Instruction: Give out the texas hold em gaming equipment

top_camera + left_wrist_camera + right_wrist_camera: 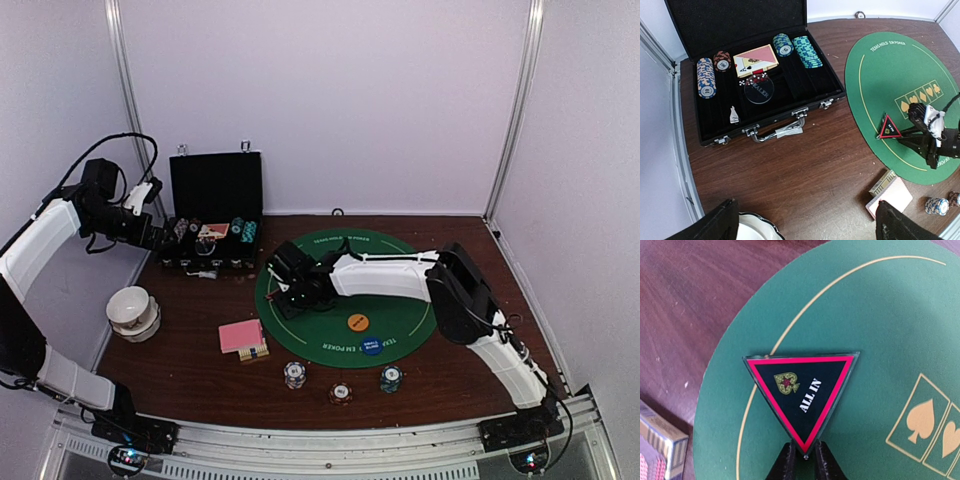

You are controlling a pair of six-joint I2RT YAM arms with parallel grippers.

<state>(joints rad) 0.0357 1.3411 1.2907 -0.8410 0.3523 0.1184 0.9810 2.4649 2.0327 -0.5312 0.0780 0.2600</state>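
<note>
My right gripper is opening around the bottom tip of the red-edged "ALL IN" triangle marker. It has let go of the marker, which is low at the left part of the green mat; I cannot tell whether it touches. The marker also shows in the left wrist view. My left gripper is open and empty, high near the case. The pink-backed cards lie left of the mat. An orange button and a blue button lie on the mat. Three chip stacks stand in front.
The black chip case stands open at the back left with chip rows, cards and a clear dealer disc inside. A white bowl sits at the left edge. White walls enclose the table.
</note>
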